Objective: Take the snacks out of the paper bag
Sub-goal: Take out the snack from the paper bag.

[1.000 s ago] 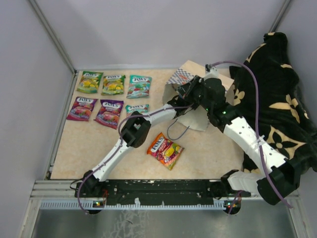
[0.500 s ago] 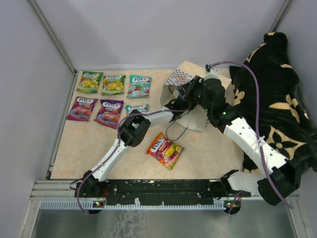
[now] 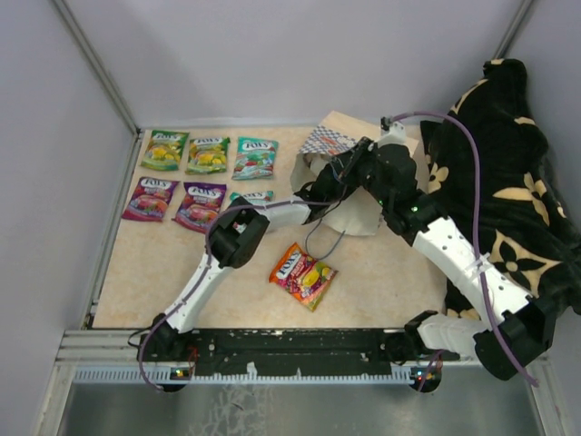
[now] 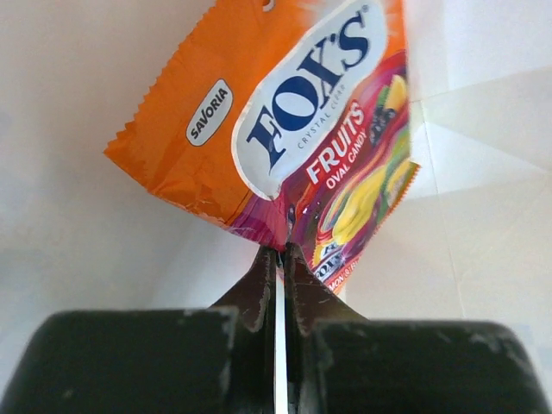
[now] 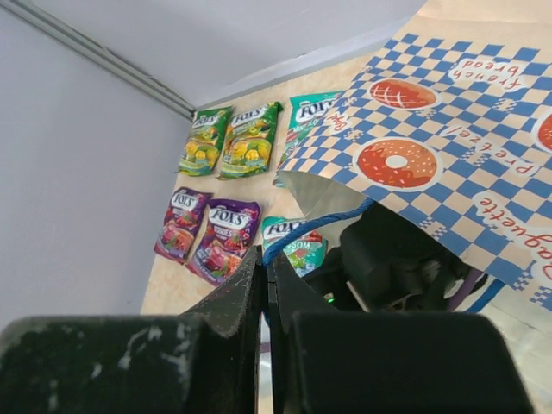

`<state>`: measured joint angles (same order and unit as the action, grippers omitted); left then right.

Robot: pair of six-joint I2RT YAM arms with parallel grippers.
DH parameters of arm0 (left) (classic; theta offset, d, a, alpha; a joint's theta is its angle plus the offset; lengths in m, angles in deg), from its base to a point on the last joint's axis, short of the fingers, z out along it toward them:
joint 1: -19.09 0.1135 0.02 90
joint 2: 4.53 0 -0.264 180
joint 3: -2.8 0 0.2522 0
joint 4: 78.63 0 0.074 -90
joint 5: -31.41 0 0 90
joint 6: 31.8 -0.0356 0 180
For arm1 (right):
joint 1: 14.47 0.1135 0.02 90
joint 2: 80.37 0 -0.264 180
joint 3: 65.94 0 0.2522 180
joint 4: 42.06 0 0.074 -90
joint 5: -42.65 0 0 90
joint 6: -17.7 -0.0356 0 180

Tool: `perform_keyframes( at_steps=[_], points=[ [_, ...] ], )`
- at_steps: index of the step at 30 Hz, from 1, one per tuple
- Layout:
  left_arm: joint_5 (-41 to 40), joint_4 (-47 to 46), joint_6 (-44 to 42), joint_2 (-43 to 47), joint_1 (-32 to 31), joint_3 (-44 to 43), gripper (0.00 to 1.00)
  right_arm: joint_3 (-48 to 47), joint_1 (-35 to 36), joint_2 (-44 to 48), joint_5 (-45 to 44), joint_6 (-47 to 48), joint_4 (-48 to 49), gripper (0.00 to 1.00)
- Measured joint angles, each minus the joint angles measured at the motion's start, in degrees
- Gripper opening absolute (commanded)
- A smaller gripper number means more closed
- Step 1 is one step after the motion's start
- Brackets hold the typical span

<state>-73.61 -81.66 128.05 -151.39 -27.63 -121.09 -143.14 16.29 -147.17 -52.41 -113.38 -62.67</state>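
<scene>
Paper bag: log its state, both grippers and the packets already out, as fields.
Bag: paper bag on its side, mouth toward the laid-out rows
Left: left gripper inside the bag, shut on orange packet
Right: right gripper shut at the bag mouth; pinch unclear
Out: seven packets: six in two rows, including teal packet, plus lone packet near the arms

Bright, even light casts soft shadows. The left wrist view is overexposed white around the sharp orange packet [image 4: 259, 147].
</scene>
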Motion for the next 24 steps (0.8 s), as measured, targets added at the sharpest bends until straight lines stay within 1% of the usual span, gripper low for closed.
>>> perform_keyframes(
  at_steps=[4,7,10,11,12,13,15,20,24],
  points=[
    [0.4,-3.5,-3.0,5.0,0.0,7.4,0.00,-0.6,0.1,0.0,-1.9,1.8,0.0,0.04],
    [1.2,-6.1,-5.6,10.4,0.0,14.3,0.00,-2.1,0.1,-0.5,-3.7,4.0,0.0,0.03],
    [1.9,-9.2,-9.3,17.5,0.0,22.5,0.00,-4.2,-1.7,-2.6,-2.8,5.7,0.5,0.03],
    [2.1,-9.7,-10.3,19.5,0.0,24.6,0.00,-4.5,-2.6,-3.3,-2.2,6.2,0.8,0.03],
    [2.1,-10.0,-10.5,19.8,0.0,24.9,0.00,-4.7,-3.7,-4.1,-1.5,6.8,1.1,0.03],
    [2.6,-11.5,-13.0,23.3,0.0,28.7,0.00,-4.9,-4.8,-4.8,-1.0,7.5,0.9,0.04],
    [3.6,-12.1,-16.0,26.6,0.1,32.2,0.00,-4.9,-6.2,-5.9,-0.5,9.1,0.8,0.04],
    [8.0,-14.8,-23.0,36.2,0.6,41.4,0.00,-6.3,-7.1,-8.6,-0.5,14.5,-0.4,0.04],
    [13.4,-18.3,-24.6,45.0,1.5,48.7,0.00,-8.1,-7.8,-11.5,-1.0,17.6,-0.5,0.04]
  ],
)
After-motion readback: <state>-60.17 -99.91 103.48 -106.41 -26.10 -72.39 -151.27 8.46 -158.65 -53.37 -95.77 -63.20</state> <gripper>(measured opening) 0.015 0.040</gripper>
